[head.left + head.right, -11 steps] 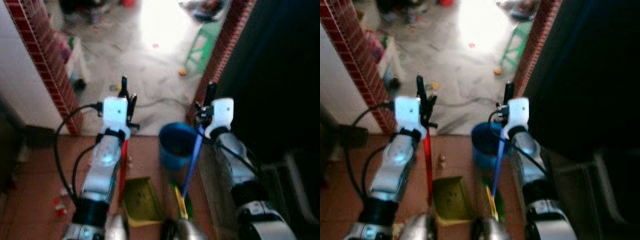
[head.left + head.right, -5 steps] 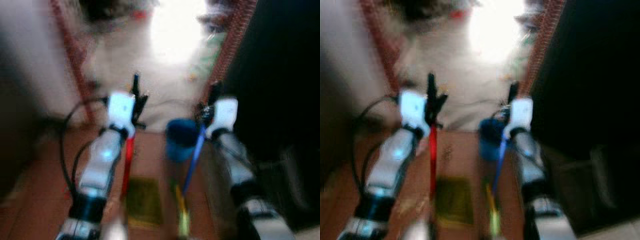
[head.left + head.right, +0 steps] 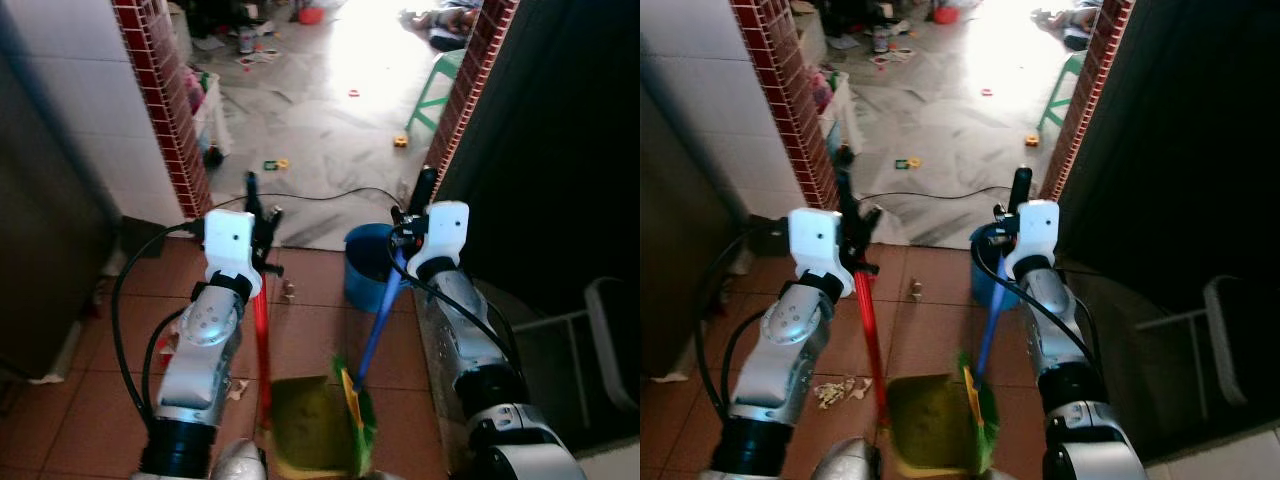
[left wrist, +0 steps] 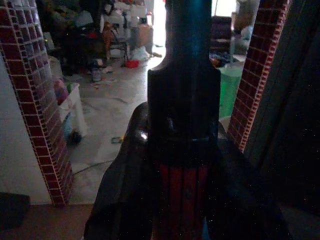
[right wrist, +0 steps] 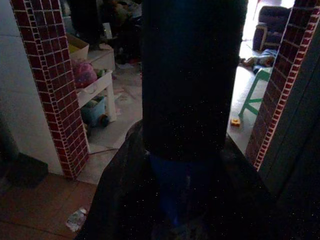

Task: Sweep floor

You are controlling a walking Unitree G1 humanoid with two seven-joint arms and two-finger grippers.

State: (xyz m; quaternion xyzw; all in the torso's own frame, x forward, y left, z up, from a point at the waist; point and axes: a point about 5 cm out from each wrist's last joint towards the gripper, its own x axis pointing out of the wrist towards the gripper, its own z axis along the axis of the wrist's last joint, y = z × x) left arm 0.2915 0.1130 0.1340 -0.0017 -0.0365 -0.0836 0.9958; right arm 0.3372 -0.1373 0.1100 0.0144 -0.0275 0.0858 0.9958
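Observation:
My left gripper (image 3: 257, 215) is shut on the red handle (image 3: 262, 345) of a dustpan, whose olive-green pan (image 3: 312, 435) rests on the brown tiles near my feet. My right gripper (image 3: 415, 205) is shut on the blue handle (image 3: 378, 320) of a broom; its green and yellow head (image 3: 356, 418) sits at the pan's right edge. The left wrist view has the red handle (image 4: 182, 200) between the dark fingers. In the right wrist view the blue handle (image 5: 172, 192) lies between the fingers. Small scraps of litter (image 3: 840, 390) lie on the tiles to the left of the pan.
A blue bucket (image 3: 368, 268) stands on the tiles ahead, by the right brick pillar (image 3: 470, 85). A left brick pillar (image 3: 165, 100) frames the doorway. Beyond lie a black cable (image 3: 330, 195), small toys (image 3: 400, 141), a green stool (image 3: 438, 85) and a grey marble floor.
The camera has steadied after a blur and the view has shifted, so more of the far room shows. Both grippers still hold their handles; the pan and broom head sit lower in view.

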